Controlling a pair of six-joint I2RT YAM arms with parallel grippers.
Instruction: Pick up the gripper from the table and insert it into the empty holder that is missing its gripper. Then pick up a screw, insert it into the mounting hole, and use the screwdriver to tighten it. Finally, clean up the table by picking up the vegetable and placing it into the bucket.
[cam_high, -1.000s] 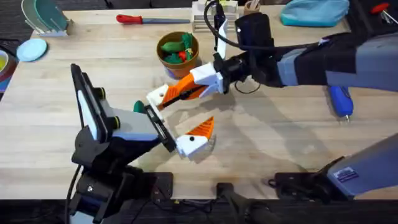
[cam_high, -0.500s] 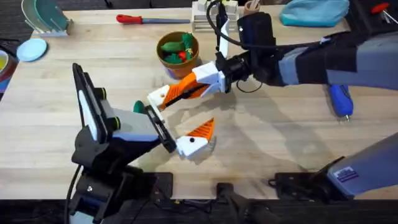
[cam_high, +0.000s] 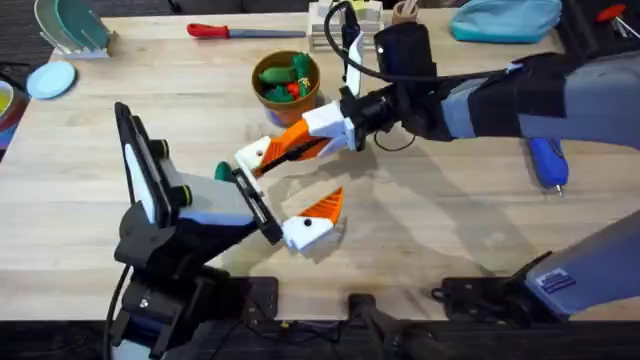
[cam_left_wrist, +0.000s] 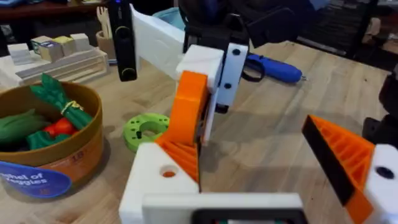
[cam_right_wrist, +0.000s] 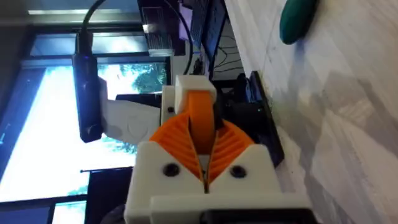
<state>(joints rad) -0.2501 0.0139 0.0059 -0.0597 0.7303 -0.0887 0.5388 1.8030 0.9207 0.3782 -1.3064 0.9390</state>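
Pressing the gripper (cam_high: 300, 143) onto the holder (cam_high: 253, 155), our right pincer (cam_right_wrist: 204, 163) is clamped on that orange wedge; the left pincer (cam_high: 285, 195) stands apart. We judge seating unfinished. Past the holder, vegetables already fill the bucket (cam_high: 287, 79); screwdriver (cam_high: 548, 162) waits.

We see a pale wooden bench (cam_high: 80, 180). On it stand the orange-brown bucket (cam_high: 287, 83) of toy vegetables, a red-handled tool (cam_high: 235, 31), the blue screwdriver (cam_high: 548, 163), a green disc (cam_left_wrist: 147, 129) and a light blue cloth (cam_high: 505, 20).
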